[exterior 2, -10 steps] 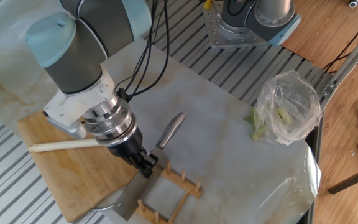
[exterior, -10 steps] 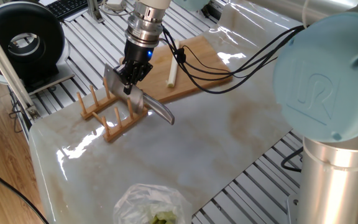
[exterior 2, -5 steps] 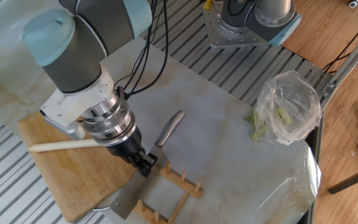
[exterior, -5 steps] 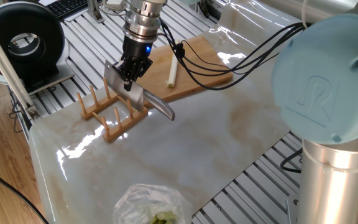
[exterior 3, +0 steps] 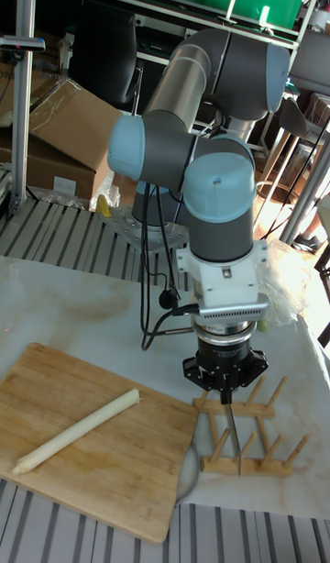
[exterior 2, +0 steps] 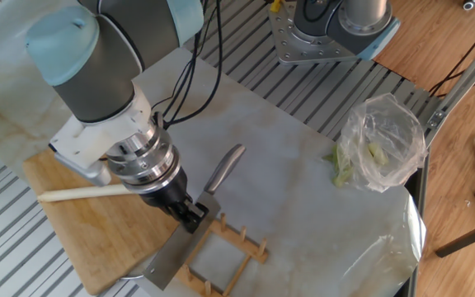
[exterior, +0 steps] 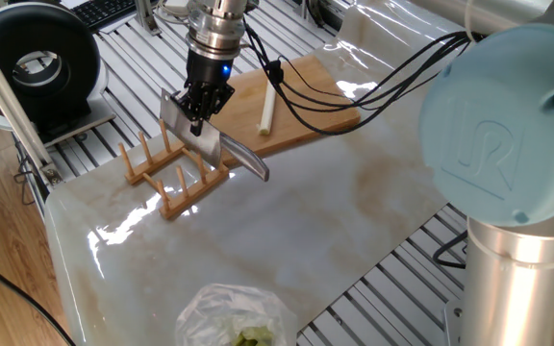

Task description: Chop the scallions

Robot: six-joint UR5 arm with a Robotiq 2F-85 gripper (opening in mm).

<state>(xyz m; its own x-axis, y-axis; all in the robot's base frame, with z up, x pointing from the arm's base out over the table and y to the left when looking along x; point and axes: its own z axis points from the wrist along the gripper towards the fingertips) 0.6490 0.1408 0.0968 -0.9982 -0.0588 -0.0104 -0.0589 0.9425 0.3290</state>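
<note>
One whole stalk, the scallions (exterior: 268, 112), lies uncut on the wooden cutting board (exterior: 306, 106) in one fixed view, well apart from the end effector (exterior: 198, 109) and off to its right in the picture, farther back on the surface (exterior: 335, 211). The stalk's long axis runs nearly straight up and down the picture. The end effector is clamped on the spine of the cleaver (exterior: 200, 142), whose blade hangs over the wooden rack (exterior: 174, 177) with its handle pointing toward the lower right. Compared with a second ago, the end effector and cleaver sit higher and a little farther left, so the blade looks to be lifting out of the rack's pegs.

From the other fixed view, the scallions (exterior 2: 85, 193) lie to the picture's left of the end effector (exterior 2: 190, 216), the near tip passing behind the wrist, long axis almost level across the cutting board (exterior 2: 72, 231). The cleaver (exterior 2: 190, 241) slants from lower left to upper right above the rack (exterior 2: 225, 252). Its blade has barely moved in this view and covers about as much of the rack as before. A clear plastic bag (exterior 2: 382, 140) sits well apart at the far right.

Through the tall fixed view, the cleaver (exterior 3: 233, 436) shows edge-on below the end effector (exterior 3: 224, 389), and the scallions (exterior 3: 73, 431) lie lower left, slanting up toward it. The coming move is judged to be a carry across to that board.
</note>
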